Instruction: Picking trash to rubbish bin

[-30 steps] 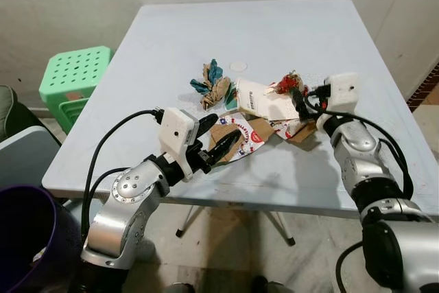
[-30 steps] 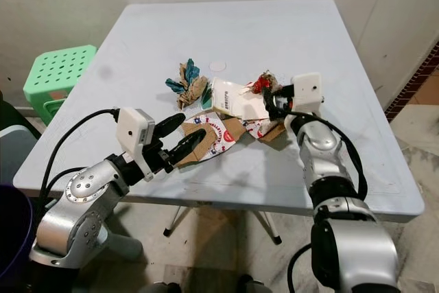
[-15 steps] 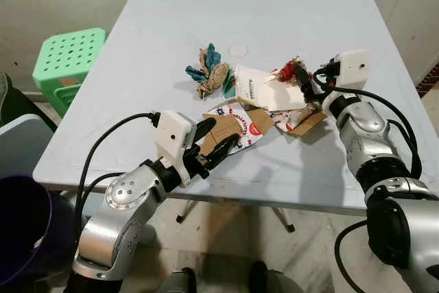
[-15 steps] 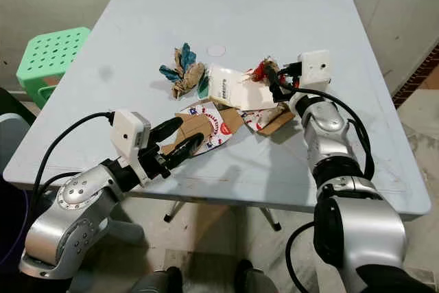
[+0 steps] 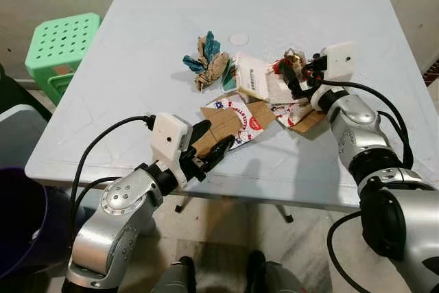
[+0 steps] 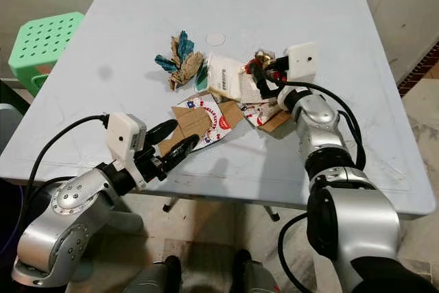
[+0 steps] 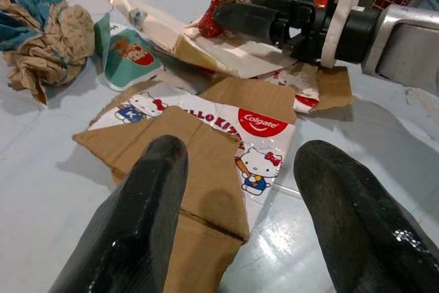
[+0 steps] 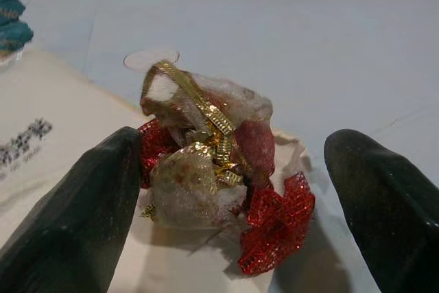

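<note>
Straddling the flattened carton [image 7: 206,162], left gripper [image 5: 211,146] hangs at table's [image 5: 137,66] near edge.

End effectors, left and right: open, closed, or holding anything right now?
Left end effector: open, empty, over the toothpaste carton.
Right end effector: open, straddling the red-and-gold wrapper, not yet gripping.

Trash items lying together near the middle of the pale table.
A flattened cardboard toothpaste box [image 5: 232,120], printed with cartoon figures, lies brown side partly up nearest the front edge. Behind it rests a white paper bag [image 5: 255,81]; on the bag's right end sits a red-and-gold mesh wrapper [image 8: 212,162]. A crumpled brown-and-teal paper wad [image 5: 207,66] lies to the bag's left, a green cup [image 7: 127,56] between them.
</note>
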Robot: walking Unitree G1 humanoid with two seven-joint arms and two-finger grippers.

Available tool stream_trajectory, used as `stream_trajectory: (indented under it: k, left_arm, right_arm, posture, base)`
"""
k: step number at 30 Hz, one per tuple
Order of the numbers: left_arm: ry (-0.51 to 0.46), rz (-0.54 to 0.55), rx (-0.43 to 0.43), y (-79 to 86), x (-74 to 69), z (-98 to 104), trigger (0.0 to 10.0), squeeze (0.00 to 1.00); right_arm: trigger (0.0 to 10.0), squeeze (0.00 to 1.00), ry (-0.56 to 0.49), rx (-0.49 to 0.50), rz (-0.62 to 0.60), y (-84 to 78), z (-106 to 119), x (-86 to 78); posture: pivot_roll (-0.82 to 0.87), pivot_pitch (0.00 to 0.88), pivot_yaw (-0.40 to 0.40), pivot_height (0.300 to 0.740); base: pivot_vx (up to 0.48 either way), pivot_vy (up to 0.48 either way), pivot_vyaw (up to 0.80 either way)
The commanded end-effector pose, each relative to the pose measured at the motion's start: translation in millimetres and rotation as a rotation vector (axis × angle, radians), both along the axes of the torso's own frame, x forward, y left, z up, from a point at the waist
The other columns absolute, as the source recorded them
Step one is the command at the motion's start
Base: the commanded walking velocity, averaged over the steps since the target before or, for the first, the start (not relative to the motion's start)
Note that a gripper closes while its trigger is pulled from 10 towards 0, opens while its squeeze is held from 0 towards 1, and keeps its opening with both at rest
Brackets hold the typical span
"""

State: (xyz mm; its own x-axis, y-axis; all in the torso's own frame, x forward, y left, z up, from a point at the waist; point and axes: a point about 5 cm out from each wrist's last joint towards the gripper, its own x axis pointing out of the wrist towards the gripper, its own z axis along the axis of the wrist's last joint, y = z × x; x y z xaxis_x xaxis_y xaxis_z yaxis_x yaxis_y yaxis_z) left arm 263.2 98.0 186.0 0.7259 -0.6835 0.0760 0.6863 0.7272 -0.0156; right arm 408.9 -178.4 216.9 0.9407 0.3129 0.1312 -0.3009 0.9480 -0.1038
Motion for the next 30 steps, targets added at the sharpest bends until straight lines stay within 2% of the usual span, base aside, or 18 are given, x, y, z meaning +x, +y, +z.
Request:
stream_trajectory:
  k: [1,3,5,6,7,18,30]
  left_arm:
    - [0.008,0.014,0.003,4.0,-4.6,-1,10.0,0.00]
    - [0.013,0.020,0.004,5.2,-5.9,-1,10.0,0.00]
    - [0.015,0.025,0.005,5.8,-7.1,-1,10.0,0.00]
    - [0.016,0.027,0.005,6.1,-7.1,-1,10.0,0.00]
    - [0.016,0.029,0.005,6.3,-7.1,-1,10.0,0.00]
    - [0.007,0.037,0.005,4.8,-3.5,0,10.0,0.00]
    - [-0.008,0.026,-0.004,-1.0,5.5,2,10.0,0.00]
  right_arm:
    - [10.0,0.00,0.040,-0.002,0.046,8.8,-4,0.8]
    - [10.0,0.00,0.052,0.002,0.071,11.7,-7,0.2]
    - [6.2,0.00,0.052,-0.002,0.084,12.5,-8,-0.5]
    - [1.8,0.00,0.050,0.005,0.090,12.7,-9,-0.9]
    - [0.0,0.00,0.047,0.009,0.095,13.0,-9,-1.2]
    - [0.0,0.00,0.012,0.024,0.112,8.1,-10,-4.5]
    - [0.0,0.00,-0.018,0.025,0.086,-9.8,-10,-8.2]
  posture:
    - [0.29,0.332,0.051,0.740]
    - [0.30,0.339,0.049,0.740]
    - [0.30,0.345,0.047,0.740]
    - [0.30,0.345,0.047,0.740]
    - [0.30,0.345,0.047,0.740]
    - [0.29,0.332,0.042,0.740]
    - [0.26,0.299,0.038,0.740]
  base:
    - [0.000,0.000,0.00]
    - [0.000,0.000,0.00]
    - [0.000,0.000,0.00]
    - [0.000,0.000,0.00]
    - [0.000,0.000,0.00]
    - [0.000,0.000,0.00]
    - [0.000,0.000,0.00]
